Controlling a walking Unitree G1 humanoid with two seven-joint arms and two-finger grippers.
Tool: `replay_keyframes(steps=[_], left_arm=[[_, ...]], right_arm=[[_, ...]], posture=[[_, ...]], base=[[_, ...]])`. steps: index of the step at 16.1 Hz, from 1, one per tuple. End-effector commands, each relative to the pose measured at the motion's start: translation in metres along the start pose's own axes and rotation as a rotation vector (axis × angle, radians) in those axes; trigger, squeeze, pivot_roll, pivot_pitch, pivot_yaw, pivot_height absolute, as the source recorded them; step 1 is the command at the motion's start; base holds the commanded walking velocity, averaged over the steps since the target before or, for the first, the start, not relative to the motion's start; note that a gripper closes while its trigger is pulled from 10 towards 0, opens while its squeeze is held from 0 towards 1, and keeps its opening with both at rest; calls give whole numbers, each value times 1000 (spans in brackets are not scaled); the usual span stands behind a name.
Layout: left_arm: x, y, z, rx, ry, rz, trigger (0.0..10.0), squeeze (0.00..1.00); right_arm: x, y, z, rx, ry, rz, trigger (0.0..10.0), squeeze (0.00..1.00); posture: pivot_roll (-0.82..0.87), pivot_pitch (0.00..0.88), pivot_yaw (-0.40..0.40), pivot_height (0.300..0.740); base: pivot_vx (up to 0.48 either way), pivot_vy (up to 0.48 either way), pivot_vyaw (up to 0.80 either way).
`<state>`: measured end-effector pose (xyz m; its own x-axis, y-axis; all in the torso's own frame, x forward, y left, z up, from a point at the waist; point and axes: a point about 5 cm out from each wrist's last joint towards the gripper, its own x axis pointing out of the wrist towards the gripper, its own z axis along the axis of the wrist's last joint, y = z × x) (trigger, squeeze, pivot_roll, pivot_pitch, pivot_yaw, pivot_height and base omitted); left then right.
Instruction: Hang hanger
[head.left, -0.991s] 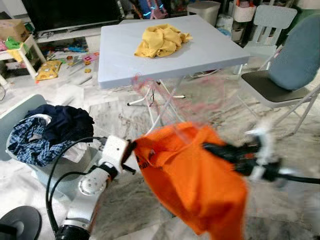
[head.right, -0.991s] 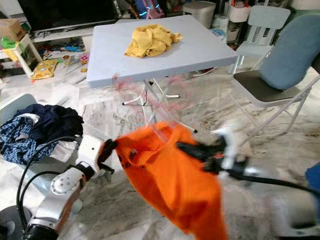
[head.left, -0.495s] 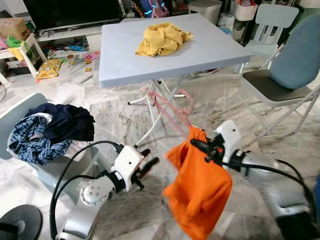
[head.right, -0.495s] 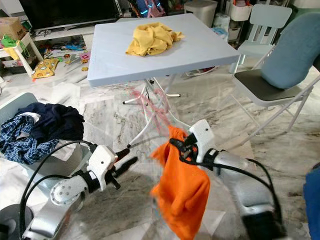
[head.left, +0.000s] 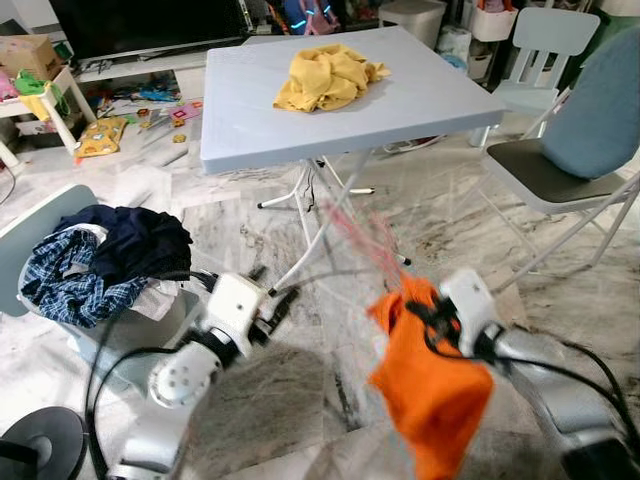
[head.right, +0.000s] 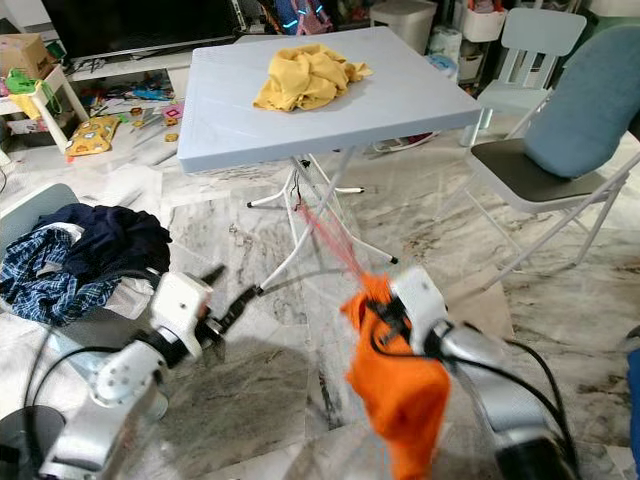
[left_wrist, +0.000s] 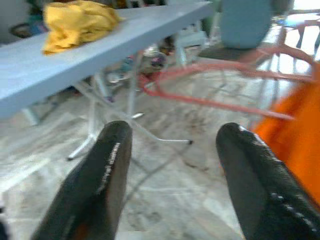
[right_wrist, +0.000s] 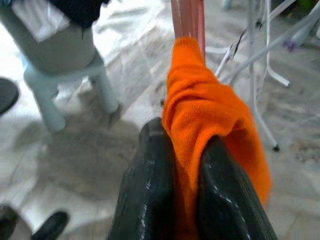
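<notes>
Right pincer (right_wrist: 182, 165) clenched on orange garment (head.left: 432, 385) draped over blurred pink hanger (head.left: 362, 238), left pincer (left_wrist: 172, 175) released at nine o'clock, bench (head.left: 260, 120) with yellow cloth (head.left: 325, 77) at twelve o'clock

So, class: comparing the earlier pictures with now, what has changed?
The left pincer let go of the orange garment and pulled back, open. The garment now hangs bunched from the right pincer alone, pink hanger sticking out. The table and yellow cloth stayed put.

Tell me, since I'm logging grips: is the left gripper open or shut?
Open: the left gripper has its two black fingers spread apart, with marble floor between them.
</notes>
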<state>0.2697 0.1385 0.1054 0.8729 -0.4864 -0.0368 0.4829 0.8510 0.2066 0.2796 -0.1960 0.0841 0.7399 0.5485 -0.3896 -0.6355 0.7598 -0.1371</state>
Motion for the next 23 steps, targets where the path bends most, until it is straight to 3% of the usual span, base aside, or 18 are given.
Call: replay_keyframes(steps=[1,3,4,7,11,15,16,17,19,20,21,22,23], left_arm=[[-3,11,-3,27,22,22,10000,1000],[-6,14,-4,64,36,-71,10000,1000],[-9,10,-5,88,57,-184,10000,1000],[-15,6,-13,119,126,-312,10000,1000],[-13,3,-11,127,112,-365,10000,1000],[-13,-8,-12,92,120,-475,10000,1000],[-13,-9,-11,87,119,-486,10000,871],[-14,-19,-10,47,119,-578,10000,0],[-15,-25,-9,6,123,-646,10000,0],[-14,-27,-7,9,113,-673,8745,0],[-13,-27,-6,8,108,-677,2980,0],[-12,-27,-4,-4,102,-691,0,0],[-13,-28,-1,-30,105,-730,0,0]], right_arm=[[-6,-1,15,-47,-56,51,10000,0],[-22,-4,15,-160,-19,147,10000,0],[-39,-10,18,-219,6,237,10000,0],[-60,-14,29,-261,19,386,10000,0],[-75,-8,27,-291,94,547,10000,0],[-77,5,31,-292,87,665,10000,0],[-77,5,31,-296,88,670,10000,0],[-76,8,34,-297,73,705,10000,0],[-74,9,36,-303,71,722,10000,0],[-74,10,36,-309,80,744,10000,0],[-74,11,36,-311,80,752,10000,0],[-74,11,38,-315,80,761,10000,0],[-74,11,39,-324,80,781,10000,0]], posture=[[-98,39,41,740],[-101,41,44,740],[-103,41,51,740],[-110,36,56,740],[-111,33,51,740],[-114,25,54,740],[-114,25,54,740],[-115,24,55,740],[-115,23,55,740],[-113,22,55,740],[-113,23,56,740],[-115,24,58,740],[-115,25,60,740]], base=[[0,0,0],[0,0,0],[0,0,0],[0,0,0],[0,0,0],[0,0,0],[0,0,0],[0,0,0],[0,0,0],[0,0,0],[0,0,0],[0,0,0],[0,0,0]])
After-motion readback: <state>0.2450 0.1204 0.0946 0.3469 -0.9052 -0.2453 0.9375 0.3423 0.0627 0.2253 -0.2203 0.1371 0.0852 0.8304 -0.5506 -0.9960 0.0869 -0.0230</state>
